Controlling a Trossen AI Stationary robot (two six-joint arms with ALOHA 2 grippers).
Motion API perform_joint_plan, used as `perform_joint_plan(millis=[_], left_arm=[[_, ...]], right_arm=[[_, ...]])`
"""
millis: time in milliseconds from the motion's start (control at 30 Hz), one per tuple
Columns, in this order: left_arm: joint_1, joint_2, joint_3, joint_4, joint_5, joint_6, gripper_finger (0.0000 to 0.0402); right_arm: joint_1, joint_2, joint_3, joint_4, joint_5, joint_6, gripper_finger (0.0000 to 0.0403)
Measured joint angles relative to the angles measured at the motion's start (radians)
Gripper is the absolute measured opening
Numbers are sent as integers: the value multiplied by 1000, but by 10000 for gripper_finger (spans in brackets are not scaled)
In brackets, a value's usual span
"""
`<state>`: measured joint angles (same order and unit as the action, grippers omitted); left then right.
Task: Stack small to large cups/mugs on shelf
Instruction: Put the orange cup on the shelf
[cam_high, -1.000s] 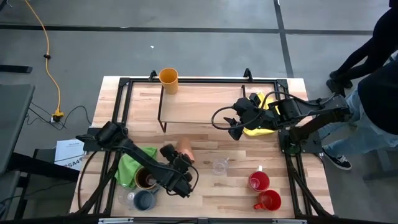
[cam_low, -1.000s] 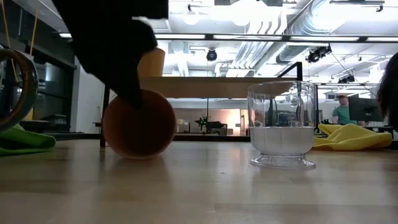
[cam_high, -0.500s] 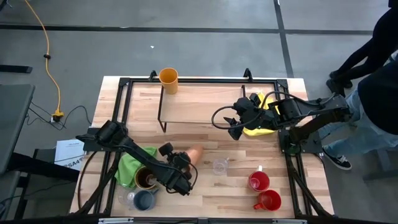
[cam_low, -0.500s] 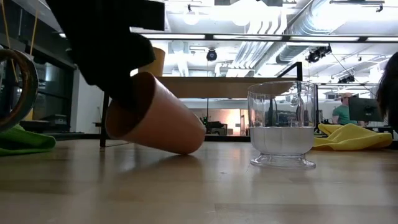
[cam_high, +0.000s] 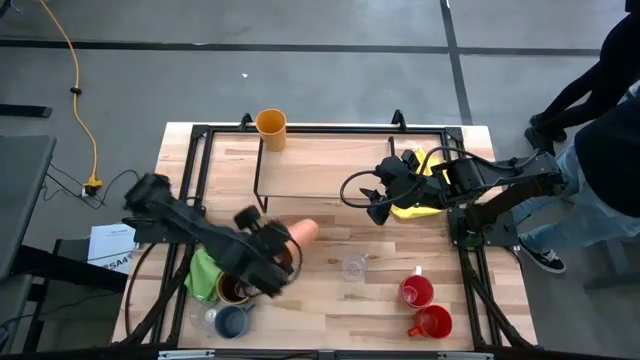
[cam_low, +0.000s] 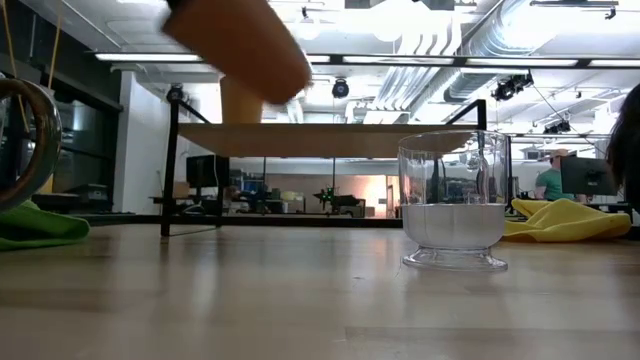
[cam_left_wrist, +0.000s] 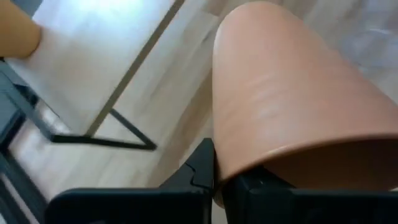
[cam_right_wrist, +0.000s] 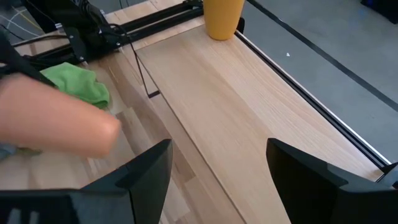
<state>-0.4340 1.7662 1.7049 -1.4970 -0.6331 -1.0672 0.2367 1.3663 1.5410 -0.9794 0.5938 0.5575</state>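
Observation:
My left gripper (cam_high: 272, 250) is shut on a tan cup (cam_high: 303, 232) and holds it above the table, near of the shelf; the cup also shows in the low view (cam_low: 245, 40) and the left wrist view (cam_left_wrist: 292, 106). The shelf (cam_high: 330, 170) is a light-wood board on black legs. A yellow-orange cup (cam_high: 271, 128) stands upright on its far left corner. My right gripper (cam_high: 378, 205) is open and empty at the shelf's right end, beside a yellow cloth (cam_high: 420, 195). It also shows in the right wrist view (cam_right_wrist: 217, 180). My left gripper holds the tan cup at its open rim end (cam_left_wrist: 239, 171). One finger (cam_left_wrist: 202, 165) lies outside the wall; the other seems to sit inside the mouth. The fingers come slanting from the near left. The cup is lifted clear, on its side, base toward the far right.
A clear glass (cam_high: 352, 267) stands near the table's middle, with two red mugs (cam_high: 416, 291) to its right near the front. A brown mug (cam_high: 234, 288), a blue-grey mug (cam_high: 232, 321) and a green cloth (cam_high: 208, 262) lie at the front left. A person (cam_high: 610, 130) stands to the right.
My left gripper has risen and gone toward the table's far left with the tan cup. The cup lay on its side on the table, then tipped up at its rim end, and now hangs clear of the table.

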Motion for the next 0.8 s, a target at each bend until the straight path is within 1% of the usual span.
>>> perform_joint_plan(millis=[67, 167, 267, 400, 533, 633, 700, 800], left_arm=[[16, -54, 47, -23, 61, 16, 2], [78, -116, 125, -57, 151, 53, 1], [175, -153, 203, -74, 222, 106, 1], [343, -180, 287, -71, 293, 201, 1], [523, -190, 319, -74, 390, 273, 0], [638, -192, 316, -74, 513, 306, 0], [696, -196, 307, -74, 573, 336, 0], [755, -201, 286, -72, 616, 362, 0]], right_arm=[[0, 0, 0, -4, 0, 0, 252], [0, 0, 0, -4, 0, 0, 252], [0, 0, 0, -4, 0, 0, 252], [0, 0, 0, -3, 0, 3, 252], [0, 0, 0, -3, 0, 3, 252], [0, 0, 0, -3, 0, 18, 252], [0, 0, 0, -3, 0, 29, 252], [0, 0, 0, -4, 0, 33, 252]])
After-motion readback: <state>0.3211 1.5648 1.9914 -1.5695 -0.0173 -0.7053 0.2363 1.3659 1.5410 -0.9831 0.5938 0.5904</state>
